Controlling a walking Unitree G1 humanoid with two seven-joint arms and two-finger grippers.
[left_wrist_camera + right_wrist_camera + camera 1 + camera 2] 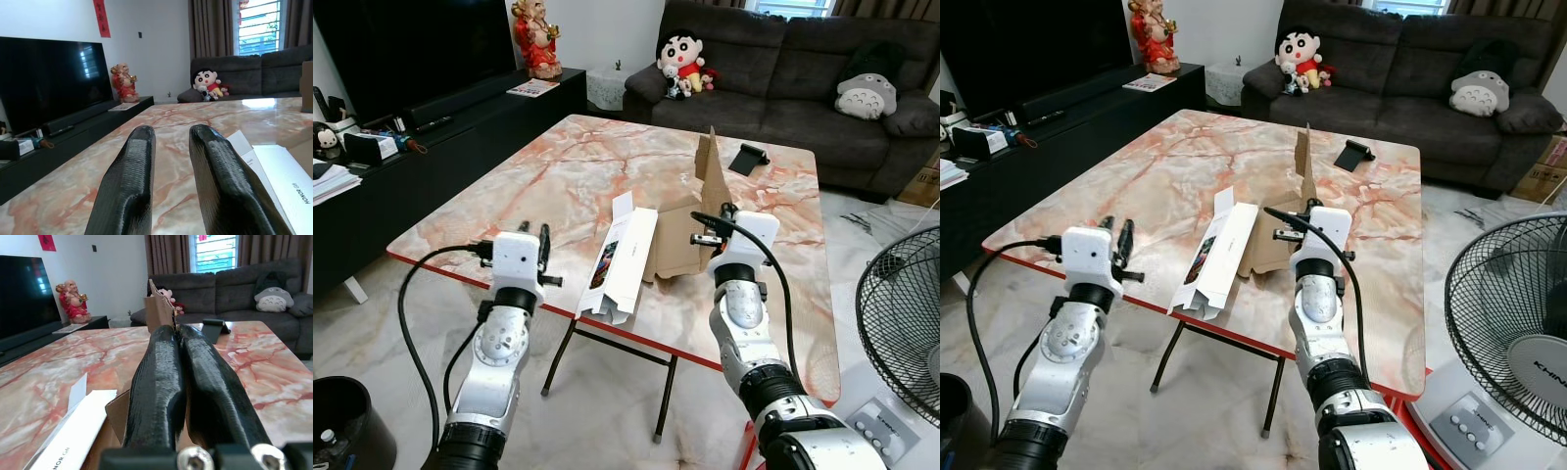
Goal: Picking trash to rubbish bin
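Observation:
A flattened brown cardboard box (677, 240) lies near the front of the marble table (558, 176), with one flap (710, 166) standing upright. My right gripper (726, 211) is at that flap's lower edge and is shut on the cardboard (159, 311). A long white carton (625, 257) lies just left of the cardboard, overhanging the table's front edge. My left gripper (534, 235) hovers at the front edge, left of the white carton (288, 176), open with nothing between its fingers. A black bin (337, 421) stands on the floor at the lower left.
A black phone stand (747, 157) sits on the table's far right. A floor fan (901, 323) stands close on the right. A dark TV console (431, 127) runs along the left, and a grey sofa (783, 69) with plush toys is behind the table.

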